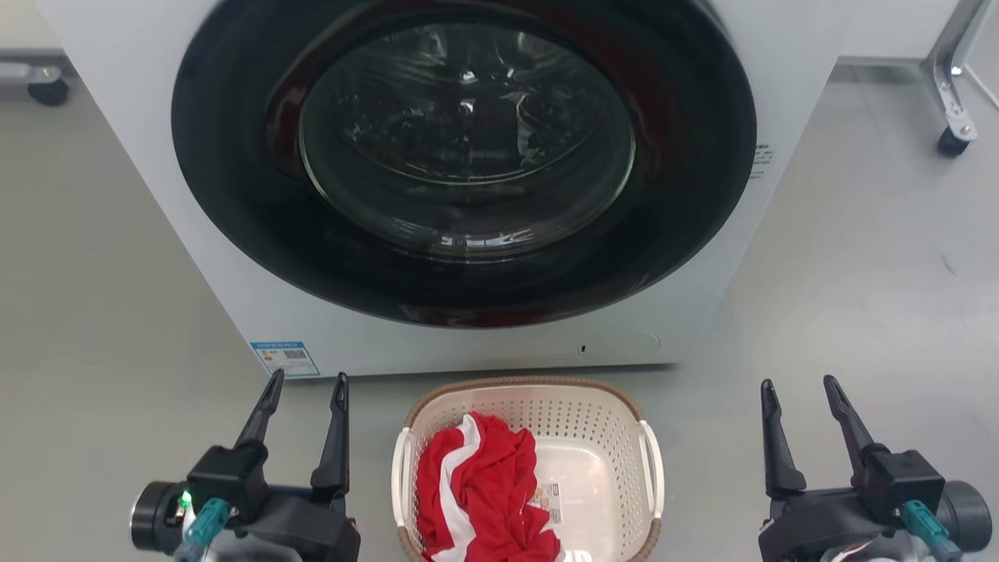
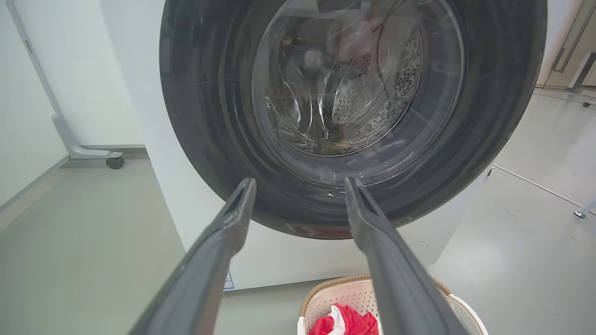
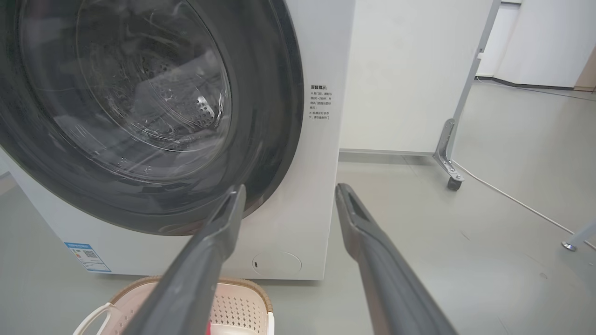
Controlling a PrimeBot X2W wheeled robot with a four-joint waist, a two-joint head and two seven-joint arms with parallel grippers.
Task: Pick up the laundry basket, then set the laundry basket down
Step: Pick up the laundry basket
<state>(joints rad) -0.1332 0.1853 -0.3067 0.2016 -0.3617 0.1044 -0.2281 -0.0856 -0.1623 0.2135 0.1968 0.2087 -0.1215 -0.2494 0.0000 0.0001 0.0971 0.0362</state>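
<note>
Approach: we found the cream perforated plastic laundry basket [image 1: 531, 410] on the grey floor [image 1: 117, 312] between left gripper [image 1: 307, 382] and right gripper [image 1: 799, 384], both spread and empty; next, we judged, each needed a white side handle [image 1: 654, 468].

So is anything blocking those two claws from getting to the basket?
Nothing visible does. The basket sits on the floor between the open left gripper and right gripper, with the washing machine behind it.
</note>
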